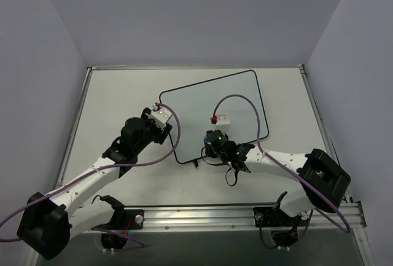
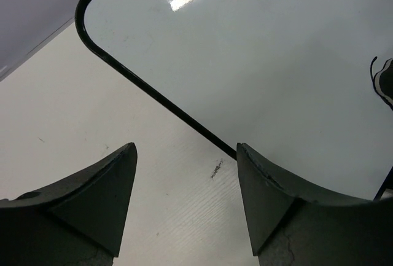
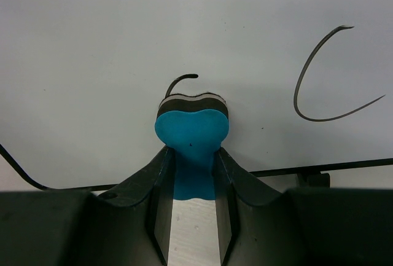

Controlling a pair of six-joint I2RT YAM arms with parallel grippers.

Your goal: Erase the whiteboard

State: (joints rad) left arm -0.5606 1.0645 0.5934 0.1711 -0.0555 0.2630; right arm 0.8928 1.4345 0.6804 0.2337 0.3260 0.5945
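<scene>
Right hand (image 3: 191, 155) clamps the blue eraser (image 3: 191, 128) felt-first against the whiteboard (image 3: 123, 32) to wipe; left hand (image 2: 185, 149) gapes wide, empty.

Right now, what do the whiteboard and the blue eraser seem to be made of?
The whiteboard: smooth glossy white sheet, probably coated board; it mirrors a lamp glare. Its frame: thin, black, possibly plastic. The eraser: matte blue body, plastic or foam, with dark and pale felt-like layers.
</scene>
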